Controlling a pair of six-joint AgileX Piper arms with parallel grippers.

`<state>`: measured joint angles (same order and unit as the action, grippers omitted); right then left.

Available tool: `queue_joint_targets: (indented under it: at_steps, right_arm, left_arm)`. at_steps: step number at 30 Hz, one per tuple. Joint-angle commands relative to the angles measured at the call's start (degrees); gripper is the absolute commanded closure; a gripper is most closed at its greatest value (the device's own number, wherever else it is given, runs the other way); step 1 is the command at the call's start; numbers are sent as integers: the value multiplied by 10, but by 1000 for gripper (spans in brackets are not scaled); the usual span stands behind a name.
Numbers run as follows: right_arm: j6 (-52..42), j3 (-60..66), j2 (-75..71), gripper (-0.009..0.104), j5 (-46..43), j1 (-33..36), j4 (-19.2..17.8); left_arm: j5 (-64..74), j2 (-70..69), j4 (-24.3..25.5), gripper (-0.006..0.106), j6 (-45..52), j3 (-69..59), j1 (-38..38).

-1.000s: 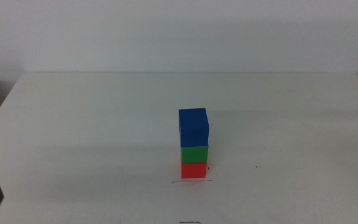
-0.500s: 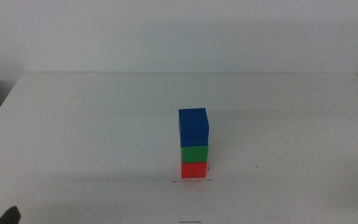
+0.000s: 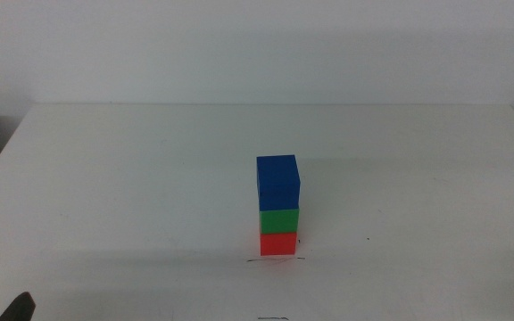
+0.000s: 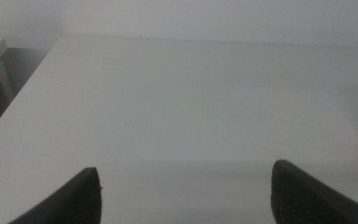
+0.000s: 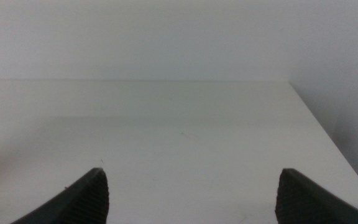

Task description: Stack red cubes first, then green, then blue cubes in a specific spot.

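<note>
Stack looked complete. Red cube (image 3: 278, 243) sat on the tabletop (image 3: 132, 178) just behind a thin dark line mark (image 3: 275, 259), green cube (image 3: 279, 220) on top of it, blue cube (image 3: 277, 183) on top of that. The faces looked roughly flush, the column upright, right of centre and toward the near side of the tabletop. Judging by order and placement, nothing appeared left to do beyond parking the arms.

Left end effector (image 4: 185, 193) was wide open and empty, over bare tabletop with nothing between the jaws. In the middle view only a dark tip showed at the near-left corner. A sliver of red showed at the edge of its wrist view.

Right end effector (image 5: 191, 193) was also wide open and empty, touching nothing, and out of the middle view. Both were well clear of the stack.
</note>
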<state>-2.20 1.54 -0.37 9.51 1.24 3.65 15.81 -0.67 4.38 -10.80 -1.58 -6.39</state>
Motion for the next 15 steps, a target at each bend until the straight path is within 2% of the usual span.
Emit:
queue_joint_targets:
  at_steps: [1, 15]
  right_arm:
    - [-7, -6, -6, 2, -48, -5, -1]
    - [-7, -6, -12, 2, -46, -5, -1]
  left_arm:
    - [-47, -16, -5, 7, -3, 0, 2]
    - [-47, -15, -3, 7, -3, 0, 44]
